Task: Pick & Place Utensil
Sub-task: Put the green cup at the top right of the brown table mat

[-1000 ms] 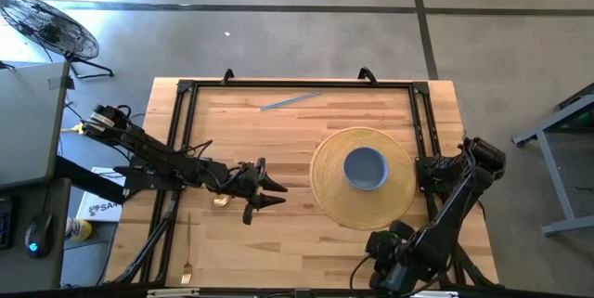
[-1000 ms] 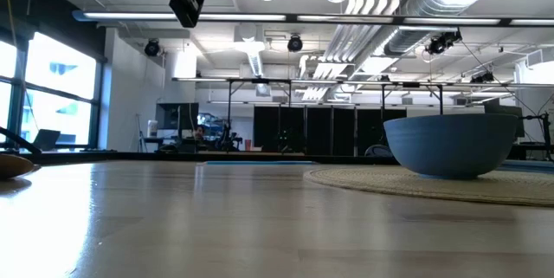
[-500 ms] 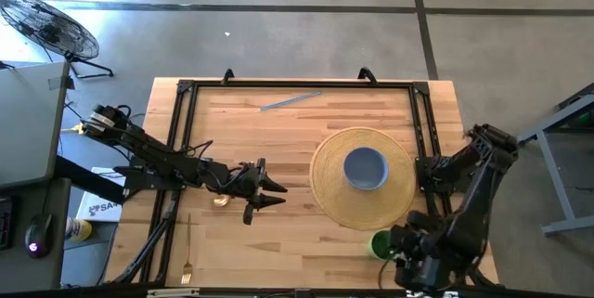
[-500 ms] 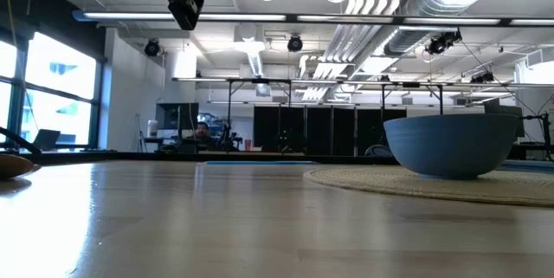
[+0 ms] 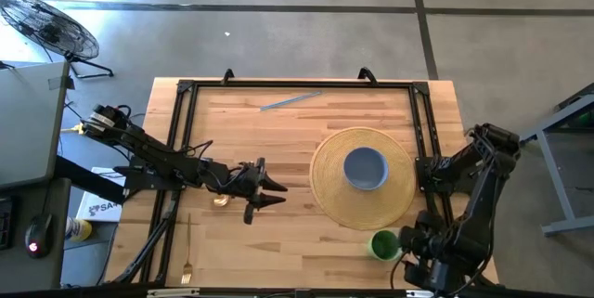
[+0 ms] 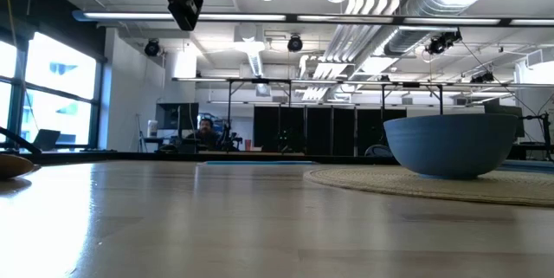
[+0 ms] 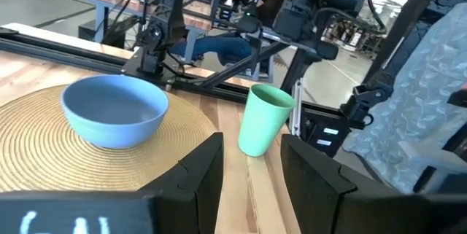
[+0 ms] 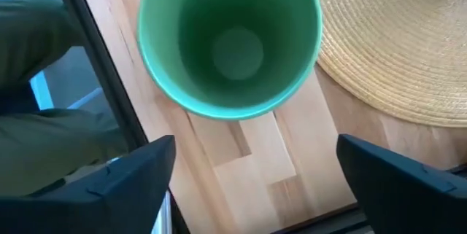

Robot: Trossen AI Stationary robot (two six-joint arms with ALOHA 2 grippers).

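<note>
A gold fork [image 5: 187,244] lies near the table's front left. A gold spoon [image 5: 221,201] lies just beside my left arm. A thin blue-grey utensil [image 5: 290,100] lies flat near the far edge. A blue bowl [image 5: 365,168] stands on a round woven mat [image 5: 334,196]. A green cup [image 8: 230,41] stands upright on the wood at the mat's near right. My right gripper [image 8: 253,150] is above and just right of the cup, open, its fingers clear of the rim. My left gripper [image 5: 278,193] hovers open left of the mat, holding nothing.
A black frame [image 5: 186,89] runs along the table's left, far and right sides. The bowl [image 7: 114,108] and cup [image 7: 264,119] stand ahead of my left gripper [image 7: 252,157]. Bare wood lies between the left gripper and the mat.
My right gripper has drawn back toward the table's right edge, uncovering the green cup, which stays upright where it stood beside the mat.
</note>
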